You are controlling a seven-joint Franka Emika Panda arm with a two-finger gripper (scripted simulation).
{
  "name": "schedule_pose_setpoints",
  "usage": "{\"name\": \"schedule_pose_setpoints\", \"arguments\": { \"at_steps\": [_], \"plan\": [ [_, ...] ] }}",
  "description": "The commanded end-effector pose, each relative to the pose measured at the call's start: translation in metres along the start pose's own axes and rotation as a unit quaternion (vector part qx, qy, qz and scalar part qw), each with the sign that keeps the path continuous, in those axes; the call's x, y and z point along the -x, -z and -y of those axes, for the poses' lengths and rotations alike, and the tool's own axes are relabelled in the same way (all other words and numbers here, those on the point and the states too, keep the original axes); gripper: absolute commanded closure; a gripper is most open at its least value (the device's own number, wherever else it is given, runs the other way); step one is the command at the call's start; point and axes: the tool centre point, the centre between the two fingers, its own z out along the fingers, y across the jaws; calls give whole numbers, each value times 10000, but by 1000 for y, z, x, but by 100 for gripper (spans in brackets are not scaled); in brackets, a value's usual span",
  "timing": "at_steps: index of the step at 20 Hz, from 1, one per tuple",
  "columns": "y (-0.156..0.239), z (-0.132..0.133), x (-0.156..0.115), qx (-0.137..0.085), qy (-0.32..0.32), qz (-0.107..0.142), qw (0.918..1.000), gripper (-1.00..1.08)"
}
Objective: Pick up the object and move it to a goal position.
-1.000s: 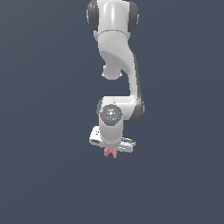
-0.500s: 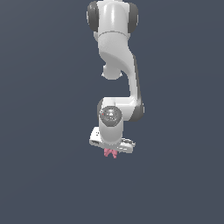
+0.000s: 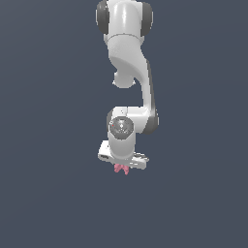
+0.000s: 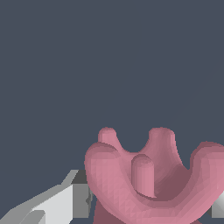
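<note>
While I watch from the exterior view, the pink lump (image 3: 121, 168) sits directly under my gripper (image 3: 122, 164), poking out just below the white hand, so the thing I care about lies straight between the fingers rather than off to either side. In the wrist view the same lump (image 4: 148, 183) fills the near field: a curved body with several rounded prongs pointing away from the camera, its broad span running across from one finger (image 4: 65, 199) to the other (image 4: 218, 205). Both fingers press against its flanks, so I judge them clamped on it, not spread wide. I cannot tell whether the lump rests on a surface or hangs free, since the background is one flat grey. No goal marker shows in either view. I see no brand, label or writing anywhere on the arm or the lump.
</note>
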Motion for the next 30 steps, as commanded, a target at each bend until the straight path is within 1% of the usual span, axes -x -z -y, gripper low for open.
{"name": "schedule_pose_setpoints", "arguments": {
  "at_steps": [1, 5, 8, 16, 22, 26, 30],
  "plan": [
    [3, -7, 1, 1, -5, -4, 10000, 108],
    [11, -28, 4, 1, -5, -4, 10000, 108],
    [20, -53, 8, 1, -5, -4, 10000, 108],
    [53, -141, 21, -2, -7, -3, 10000, 108],
    [75, -200, 28, -2, -7, -3, 10000, 108],
    [84, -225, 30, -2, -7, -3, 10000, 108],
    [89, -237, 30, -2, -7, -3, 10000, 108]
  ]
}}
